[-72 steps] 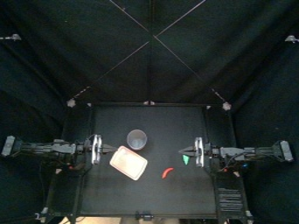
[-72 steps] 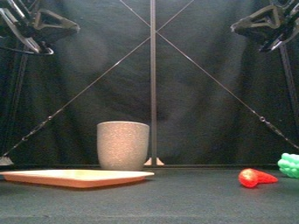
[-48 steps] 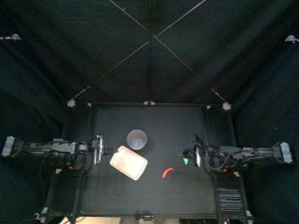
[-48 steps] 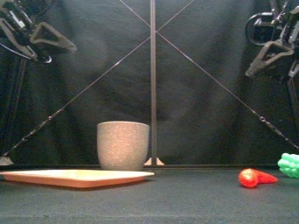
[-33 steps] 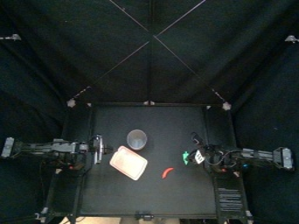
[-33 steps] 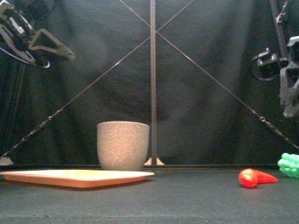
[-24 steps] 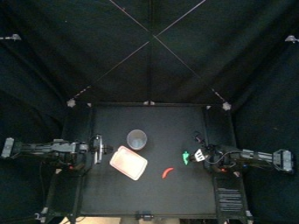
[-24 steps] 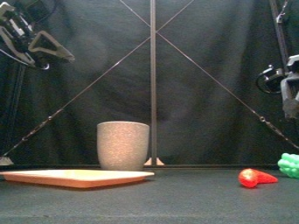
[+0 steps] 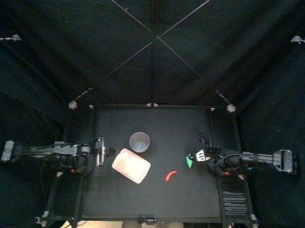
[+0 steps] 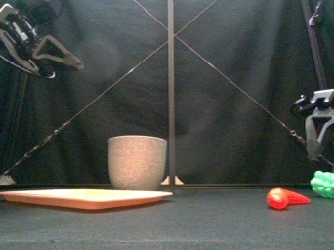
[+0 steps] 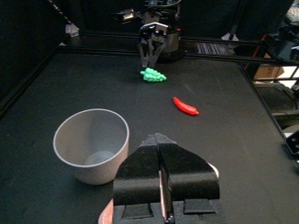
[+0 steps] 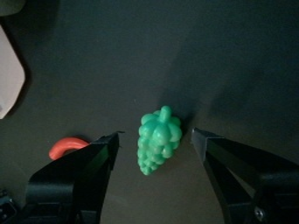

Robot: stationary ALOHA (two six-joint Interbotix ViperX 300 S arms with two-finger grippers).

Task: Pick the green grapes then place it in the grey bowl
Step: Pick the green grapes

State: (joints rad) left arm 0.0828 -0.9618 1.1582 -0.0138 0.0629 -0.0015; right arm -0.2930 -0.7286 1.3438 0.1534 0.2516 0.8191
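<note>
The green grapes (image 9: 191,162) lie on the table's right side, at the right edge of the front view (image 10: 322,183). My right gripper (image 12: 156,134) hangs open directly above the grapes (image 12: 158,140), one jaw on each side and not touching. It stays clearly above the table in the front view (image 10: 317,125). The tall grey speckled cup (image 10: 137,161) stands upright near the middle (image 9: 141,141). On the left, my left gripper (image 11: 163,142) rests shut and empty, high above the table (image 10: 46,54), with the cup (image 11: 91,143) just ahead of it.
A flat pink tray (image 9: 131,165) lies in front of the cup, left of centre (image 10: 85,198). A red chili toy (image 9: 170,175) lies between tray and grapes, close to the grapes (image 12: 70,147). The table's right rail runs just beyond the grapes.
My right gripper has swung from high up to pointing down and has dropped over the grapes. The left arm has dipped lower and drawn back a little. The toys, cup and tray are where they were.
</note>
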